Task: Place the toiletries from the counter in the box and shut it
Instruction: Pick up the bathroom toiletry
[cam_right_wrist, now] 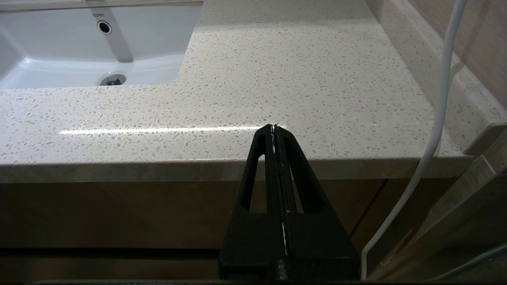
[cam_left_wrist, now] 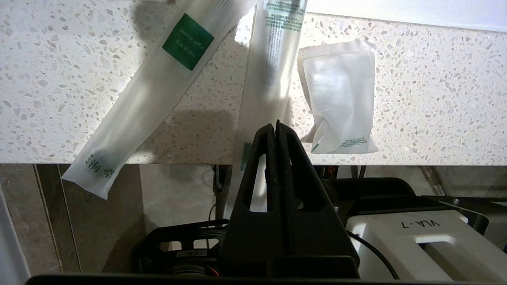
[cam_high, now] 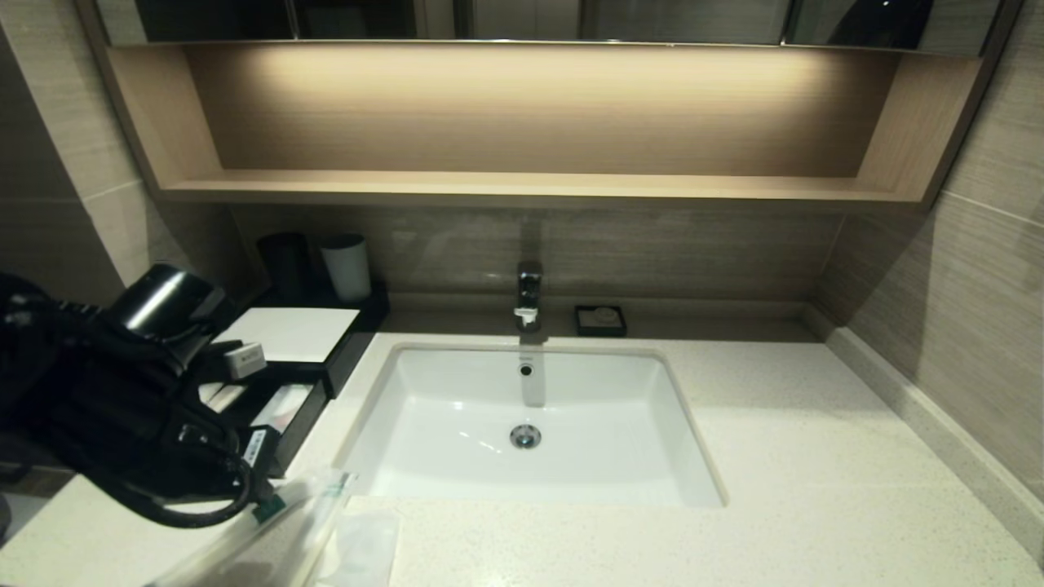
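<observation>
The left gripper (cam_left_wrist: 276,126) hangs at the front edge of the counter (cam_high: 816,456), near its front-left corner, with its fingers pressed together; the middle packet (cam_left_wrist: 273,71) runs down behind the tips and over the edge, so it may be pinched there, but whether the fingers actually clamp it cannot be told. That approach from the edge makes sense: the thin packets lie flat on the stone, and the overhanging ends are the only parts a finger can get under. The labelled packet (cam_left_wrist: 158,91) lies slanted beside it, one end also hanging off the front edge, and the sachet (cam_left_wrist: 340,99) sits flat just inside the edge on the other side of the middle packet. The box (cam_high: 285,334) stands at the back-left corner with its drawer (cam_high: 277,408) pulled out toward the front, ready to receive them, and some things already lie in it. The right gripper (cam_right_wrist: 274,128) is parked above the front edge towards the right end of the counter, closed on nothing. In the head view the left arm hides most of the drawer, so its compartments cannot be fully read, and the packets are cut off by the bottom of that view.
</observation>
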You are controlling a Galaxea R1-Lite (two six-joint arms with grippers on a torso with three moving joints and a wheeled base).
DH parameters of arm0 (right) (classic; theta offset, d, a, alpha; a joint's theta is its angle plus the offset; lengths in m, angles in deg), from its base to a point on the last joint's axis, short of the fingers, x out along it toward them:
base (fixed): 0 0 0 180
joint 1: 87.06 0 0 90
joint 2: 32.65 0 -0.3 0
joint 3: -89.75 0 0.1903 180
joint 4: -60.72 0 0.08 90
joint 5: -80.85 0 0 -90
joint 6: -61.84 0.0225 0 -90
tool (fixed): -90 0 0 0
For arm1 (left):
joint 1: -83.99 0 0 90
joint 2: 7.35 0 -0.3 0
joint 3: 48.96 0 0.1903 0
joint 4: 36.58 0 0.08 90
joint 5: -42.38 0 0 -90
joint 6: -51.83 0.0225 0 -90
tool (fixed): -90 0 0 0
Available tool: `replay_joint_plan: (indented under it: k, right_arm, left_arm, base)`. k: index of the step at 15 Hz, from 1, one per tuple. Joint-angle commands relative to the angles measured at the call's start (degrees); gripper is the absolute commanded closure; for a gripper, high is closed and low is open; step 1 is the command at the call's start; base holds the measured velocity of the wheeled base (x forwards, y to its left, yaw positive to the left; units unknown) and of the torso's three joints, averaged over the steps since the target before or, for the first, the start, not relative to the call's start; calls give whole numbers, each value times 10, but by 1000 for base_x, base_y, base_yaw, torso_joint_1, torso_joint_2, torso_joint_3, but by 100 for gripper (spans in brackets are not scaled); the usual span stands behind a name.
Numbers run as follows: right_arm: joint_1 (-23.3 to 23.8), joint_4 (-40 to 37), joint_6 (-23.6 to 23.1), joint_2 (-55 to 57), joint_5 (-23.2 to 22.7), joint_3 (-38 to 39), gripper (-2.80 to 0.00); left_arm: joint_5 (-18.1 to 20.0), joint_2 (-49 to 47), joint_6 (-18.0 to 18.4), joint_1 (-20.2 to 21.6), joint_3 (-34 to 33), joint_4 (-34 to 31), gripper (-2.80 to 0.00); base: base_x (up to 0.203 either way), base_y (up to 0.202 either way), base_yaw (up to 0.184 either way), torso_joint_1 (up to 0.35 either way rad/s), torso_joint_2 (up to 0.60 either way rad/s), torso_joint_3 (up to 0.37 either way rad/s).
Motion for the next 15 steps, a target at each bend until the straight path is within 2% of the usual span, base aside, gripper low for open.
replay_joint_plan:
  k: [1, 5, 6, 15]
  right_arm:
    - [0, -1, 0, 1, 0, 0, 0]
    - [0, -1, 0, 1, 0, 0, 0]
    - [0, -1, 0, 1, 0, 0, 0]
    - [0, -1, 0, 1, -1, 0, 0]
  left_arm:
    - [2, 0, 8, 0, -16, 0, 0]
    - [4, -49, 9, 0, -24, 1, 0]
    - [4, -52, 8, -1, -27, 4, -280]
    - [-1, -81, 11, -5, -33, 11, -280]
  base:
    - [0, 0, 0, 0, 0, 0]
    - [0, 0, 0, 0, 0, 0]
    - [0, 0, 0, 0, 0, 0]
    - [0, 0, 0, 0, 0, 0]
